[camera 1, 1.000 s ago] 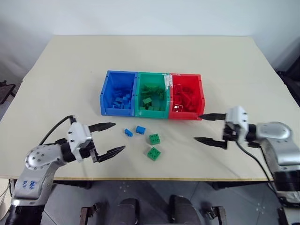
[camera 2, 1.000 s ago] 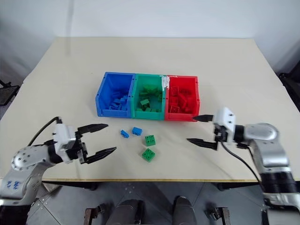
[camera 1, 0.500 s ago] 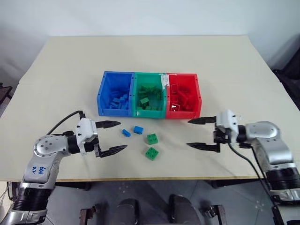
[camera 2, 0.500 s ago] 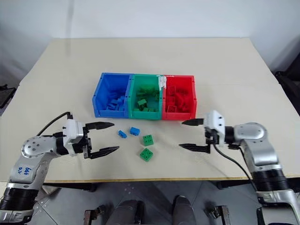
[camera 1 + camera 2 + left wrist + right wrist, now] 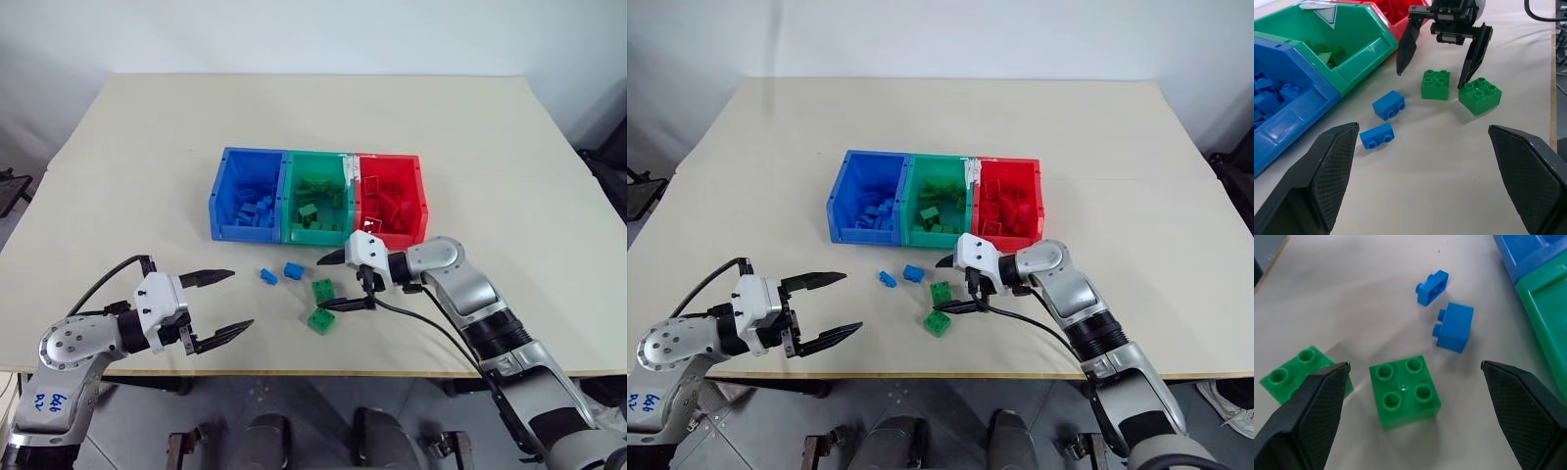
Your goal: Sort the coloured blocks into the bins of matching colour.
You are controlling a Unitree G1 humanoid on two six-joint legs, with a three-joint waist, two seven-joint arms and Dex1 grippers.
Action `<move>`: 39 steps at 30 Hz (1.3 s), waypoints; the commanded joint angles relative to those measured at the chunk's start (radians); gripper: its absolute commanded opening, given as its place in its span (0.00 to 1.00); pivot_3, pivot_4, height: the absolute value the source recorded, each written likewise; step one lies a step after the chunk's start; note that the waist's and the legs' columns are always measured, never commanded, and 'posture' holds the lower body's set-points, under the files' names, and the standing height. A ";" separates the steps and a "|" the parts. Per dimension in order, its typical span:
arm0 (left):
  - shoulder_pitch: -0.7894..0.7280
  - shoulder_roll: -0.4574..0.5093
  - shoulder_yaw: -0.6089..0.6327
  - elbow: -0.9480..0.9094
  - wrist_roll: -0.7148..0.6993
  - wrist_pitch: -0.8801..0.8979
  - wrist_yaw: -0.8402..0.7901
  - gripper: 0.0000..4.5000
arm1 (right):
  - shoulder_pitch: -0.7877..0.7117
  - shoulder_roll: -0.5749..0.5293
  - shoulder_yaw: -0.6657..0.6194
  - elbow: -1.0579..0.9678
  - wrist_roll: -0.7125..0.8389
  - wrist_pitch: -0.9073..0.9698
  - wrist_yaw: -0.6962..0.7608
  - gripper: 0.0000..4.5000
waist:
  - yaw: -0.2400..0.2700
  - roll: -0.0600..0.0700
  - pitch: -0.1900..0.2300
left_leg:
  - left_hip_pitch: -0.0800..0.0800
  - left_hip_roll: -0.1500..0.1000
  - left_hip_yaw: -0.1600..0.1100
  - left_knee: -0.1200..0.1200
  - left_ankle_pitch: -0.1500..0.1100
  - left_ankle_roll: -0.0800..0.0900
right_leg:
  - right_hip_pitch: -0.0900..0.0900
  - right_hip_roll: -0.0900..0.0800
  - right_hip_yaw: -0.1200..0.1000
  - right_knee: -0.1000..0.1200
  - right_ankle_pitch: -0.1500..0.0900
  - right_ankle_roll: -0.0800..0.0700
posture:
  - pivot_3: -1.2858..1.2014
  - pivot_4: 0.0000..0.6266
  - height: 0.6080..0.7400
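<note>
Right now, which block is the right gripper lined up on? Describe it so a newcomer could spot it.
Start at the row of bins mid-table and look in front of the green bin, where four loose blocks lie. The right gripper, open, brackets the green block nearer the bins. It is squarish with four studs, larger than the blue blocks; the other green block lies toward the table edge.

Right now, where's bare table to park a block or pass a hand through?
Free: the table behind the bins, and the stretches beside the blue bin and beside the red bin. Crowded: the strip in front of the bins, where two blue blocks and two green blocks lie with the open right gripper over them. The open left gripper hangs at the near left edge.
</note>
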 commanded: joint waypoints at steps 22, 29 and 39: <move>0.036 -0.031 0.153 -0.011 -0.073 0.014 0.079 1.00 | -0.133 0.115 -0.246 -0.053 0.182 0.157 -0.148 0.32 | -0.021 0.000 0.000 | 0.000 0.003 0.000 0.000 -0.001 -0.001 | -0.001 0.001 0.000 0.001 0.000 0.000 | 0.52 0.24 1.00; 0.066 -0.041 0.185 -0.013 -0.092 0.028 0.094 1.00 | -0.296 0.187 -0.248 0.194 0.060 0.049 -0.332 0.32 | -0.027 0.000 0.000 | 0.000 0.003 0.002 -0.004 -0.001 -0.002 | -0.004 0.000 0.000 0.002 -0.001 -0.002 | 0.52 0.24 1.00; 0.021 -0.040 0.109 -0.018 -0.081 0.050 0.086 1.00 | -0.219 0.124 -0.285 0.100 0.116 -0.009 -0.213 0.99 | -0.023 0.000 0.000 | 0.000 0.002 0.002 -0.007 -0.001 -0.001 | -0.004 0.000 -0.002 0.001 -0.001 -0.002 | 0.52 0.24 1.00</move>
